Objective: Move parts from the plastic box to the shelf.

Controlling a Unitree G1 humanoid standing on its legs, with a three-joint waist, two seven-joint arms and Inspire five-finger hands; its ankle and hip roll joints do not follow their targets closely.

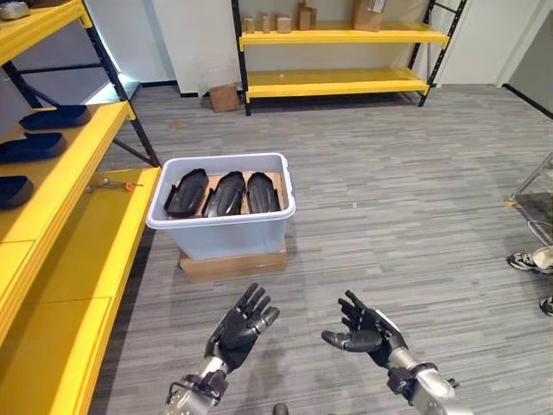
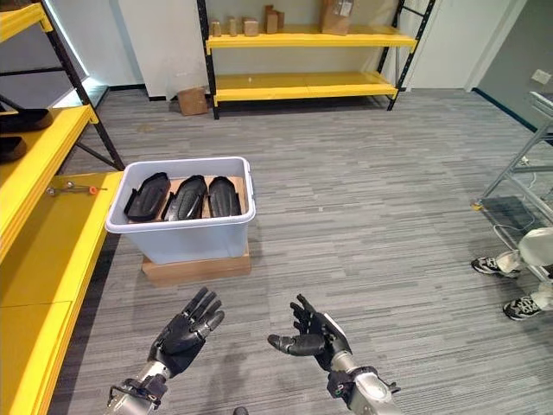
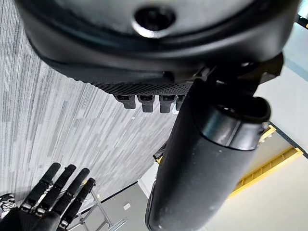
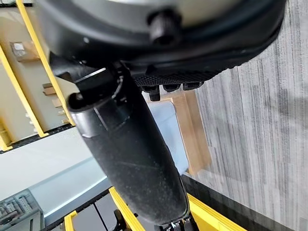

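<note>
Grey plank-patterned flooring (image 1: pixel 397 199) runs across the whole room, and along the left edge of the frame stands the long yellow metal shelf with black uprights (image 1: pixel 60 251). Three black moulded parts (image 1: pixel 39 145) lie on its upper tier at the upper left, and a small tool with an orange tip (image 1: pixel 112 183) rests on the tier below them.

Just right of that shelf, left of centre in the frame, sits the pale blue-white plastic box (image 1: pixel 226 223), raised on a low flat cardboard base (image 1: pixel 233 263). Inside it three more black shell-shaped parts (image 1: pixel 225 193) lie side by side on a brown cardboard liner, none yet taken up.

At the bottom centre, the left hand (image 1: pixel 240 327) and the right hand (image 1: pixel 367 330) both hang above the floor, well short of the box, fingers spread loose and holding nothing.

I'd judge this the reach before a pick: the hands must go forward over the box rim, close round one part, then carry it left to the shelf.

Along the far wall, at the top, is a second yellow shelf with small cardboard boxes (image 1: pixel 337 36). A person's shoes (image 1: pixel 524 260) show at the right edge.
</note>
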